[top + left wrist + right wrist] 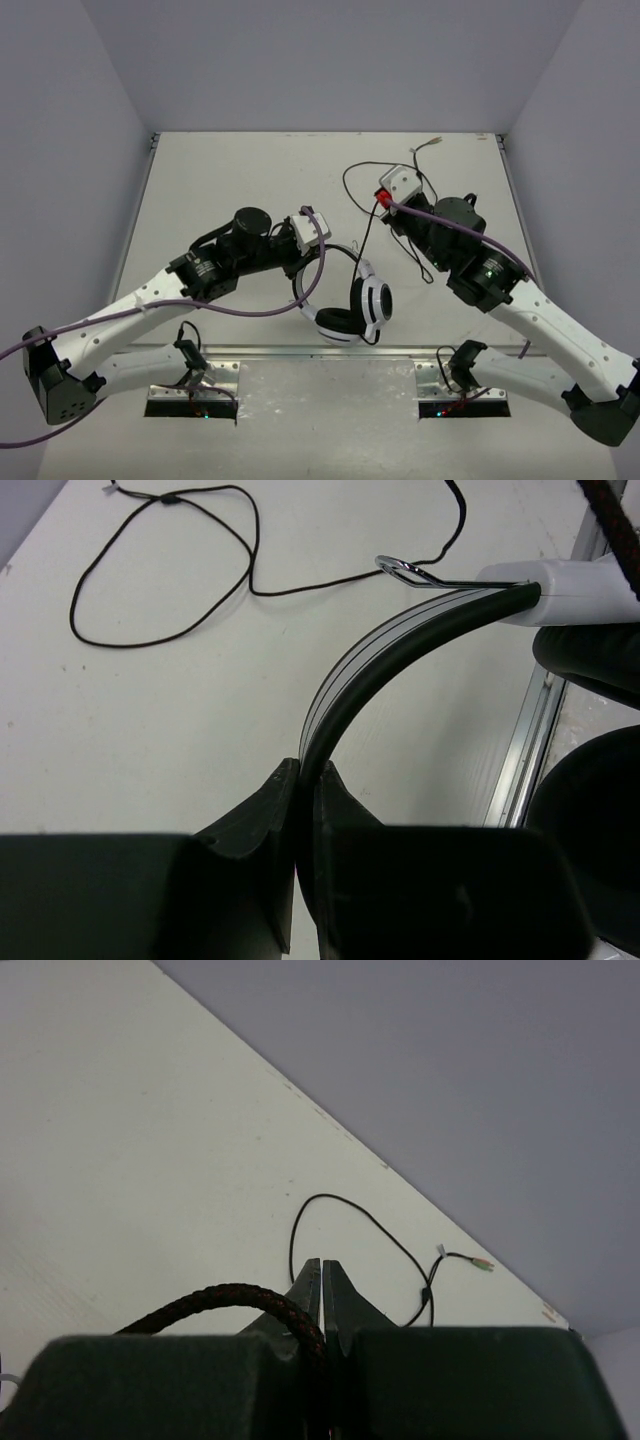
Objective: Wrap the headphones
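My left hand (305, 770) is clenched on the headband (400, 630), with the thin black strip pinched edge-on between the tips. From there the band arcs away to the right, up to a white yoke. The headphones (352, 305) sit near the middle of the desk (230, 180), towards its near edge and just right of that hand. The ear cups (376, 300), white with black pads, are on the near-right end of the arc.

The long thin cord (320, 1197) matters for the next move. It runs from the cups towards the far right and lies loose in open loops on the desk, ending in a small plug (480, 1264) by the far edge. So the slack lies far-right of the band, and my right arm is the nearer one to it.

My right hand (322, 1272) is clamped shut out there, high over the desk. The cord passes right at its tips, but the wrist view is too cramped for me to say whether it is pinched.

I judge the wrapping barely begun, since no turns of cord sit around the band.
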Motion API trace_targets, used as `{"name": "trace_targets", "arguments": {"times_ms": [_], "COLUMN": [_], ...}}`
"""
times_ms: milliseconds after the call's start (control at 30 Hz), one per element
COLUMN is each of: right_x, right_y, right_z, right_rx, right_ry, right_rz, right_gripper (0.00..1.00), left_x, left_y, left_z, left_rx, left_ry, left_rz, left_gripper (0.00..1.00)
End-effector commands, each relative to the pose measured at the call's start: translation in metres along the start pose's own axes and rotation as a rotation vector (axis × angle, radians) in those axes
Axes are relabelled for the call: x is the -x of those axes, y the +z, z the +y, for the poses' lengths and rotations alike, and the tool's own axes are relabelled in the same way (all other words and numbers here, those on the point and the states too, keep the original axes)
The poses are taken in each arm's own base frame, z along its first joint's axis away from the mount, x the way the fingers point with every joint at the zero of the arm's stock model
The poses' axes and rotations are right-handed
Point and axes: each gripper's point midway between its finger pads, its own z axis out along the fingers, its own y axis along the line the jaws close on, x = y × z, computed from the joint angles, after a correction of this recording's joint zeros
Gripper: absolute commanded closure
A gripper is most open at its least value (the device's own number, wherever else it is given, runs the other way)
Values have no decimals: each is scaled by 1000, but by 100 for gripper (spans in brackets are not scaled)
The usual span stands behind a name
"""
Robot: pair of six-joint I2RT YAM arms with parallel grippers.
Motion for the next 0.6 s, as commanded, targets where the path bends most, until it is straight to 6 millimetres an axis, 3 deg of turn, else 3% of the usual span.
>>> {"name": "trace_targets", "arguments": {"times_ms": [0,133,333,567], "right_x": [24,-3,-24,-56], "right_y": [0,7,16,33], "right_z": [-20,-9,1,32], "right_rx": [-70,-31,8,133], "right_ry": [31,54,87,175], "right_rz": [-47,-1,47,118], "right_gripper": [99,99,99,99], "left_x": [46,66,92,124], "left_y": [-8,-21,-39,-63], "left_z": [2,-7,-20,-16], "left_rx": [12,-27,-92,-60], "left_ry": [-16,-34,-37,-59], "left_rz": [-144,-223,-315,-407], "left_gripper": [99,99,99,99]}}
